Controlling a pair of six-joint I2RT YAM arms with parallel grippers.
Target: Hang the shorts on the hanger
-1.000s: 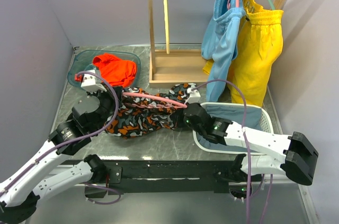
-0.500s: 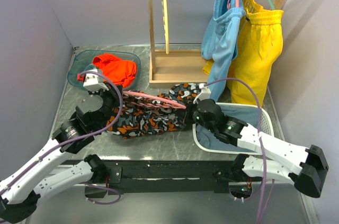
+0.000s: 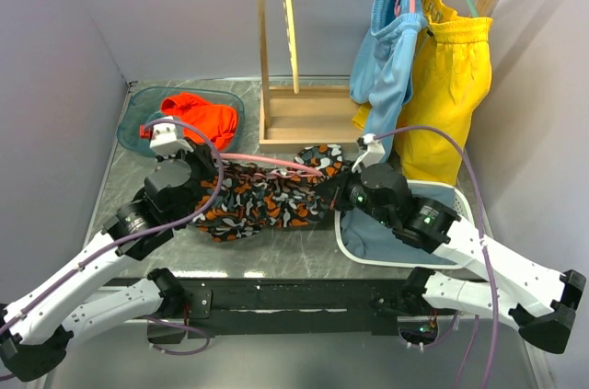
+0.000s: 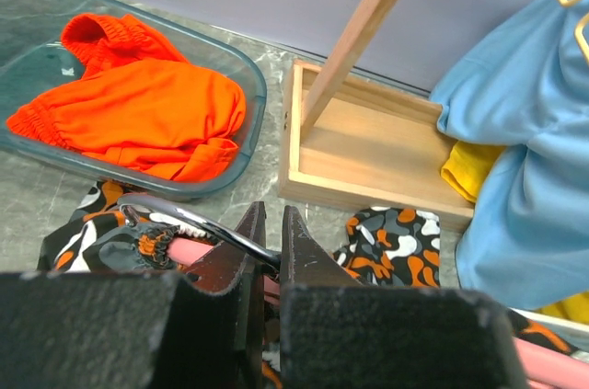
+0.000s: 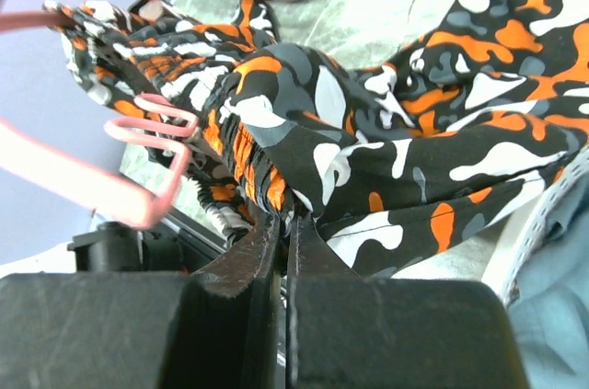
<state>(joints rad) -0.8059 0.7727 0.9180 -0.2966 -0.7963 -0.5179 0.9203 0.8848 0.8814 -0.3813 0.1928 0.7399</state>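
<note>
- Pink plastic, the hanger (image 3: 270, 163) is held across the shorts (image 3: 258, 203), which are held up between the grippers above the worktop (image 3: 267, 256) just in front of the rack (image 3: 308, 118).
- Left gripper (image 4: 271, 223), in front of the rack's left side, is pinched almost closed on the hanger's metal hook (image 4: 184, 221).
- Right gripper (image 5: 283, 223), in front of the rack's right side, is clamped tight on the shorts' gathered waistband (image 5: 244, 154).
- The step looks like threading the hanger into the waistband; I cannot tell whether any of it is inside the cloth yet.
- To do it well: hold the hook steady, lift the waistband so it gapes, then stretch it to the right, out over the hanger's free end. Avoid twisting the thin plastic or losing the pinch.
</note>
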